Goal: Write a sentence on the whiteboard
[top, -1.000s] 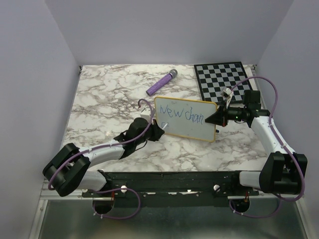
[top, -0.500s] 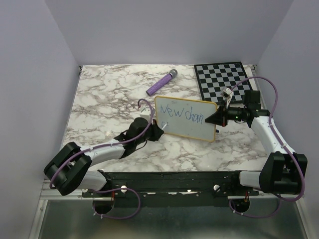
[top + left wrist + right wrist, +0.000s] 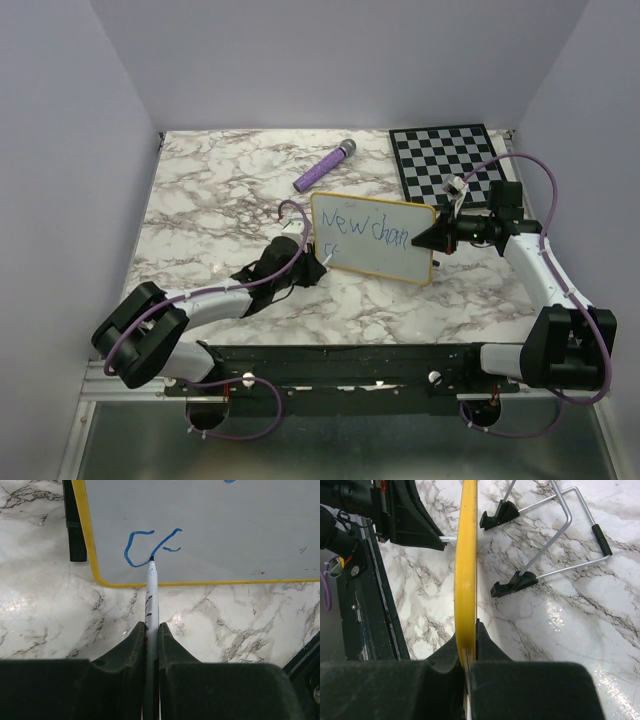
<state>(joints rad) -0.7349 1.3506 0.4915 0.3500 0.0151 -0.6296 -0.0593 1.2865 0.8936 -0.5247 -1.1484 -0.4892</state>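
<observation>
Top external view, nearest first: a black rail [image 3: 330, 357] along the table's near edge carries both arm bases. From the left base, the left gripper [image 3: 318, 262] reaches in low, its claw clamped tight on a thin white marker [image 3: 151, 592]. Printing on the marker's barrel is too small to read. In the left wrist view the blue tip touches the whiteboard [image 3: 390, 262] near its lower left corner.

The right gripper [image 3: 427, 240] is pinched onto the board's yellow right edge, which sits between its fingers in the right wrist view. The whiteboard stands about mid-table, face toward the arms, with a wire stand [image 3: 560, 535] on black feet behind it.

The sentence [image 3: 366, 229], in blue, reads "New chan" on the top line. Below it at the left are a "c" and a second, e-like letter that ends at the pen tip.

Beyond the board a purple cylinder [image 3: 324, 166] with a grey end lies on the tabletop [image 3: 200, 210], and a checkered board [image 3: 447, 160] sits at the far right corner. The surface is glossy white marble pattern with grey veins. Plain lilac walls [image 3: 330, 60] enclose it on three sides.
</observation>
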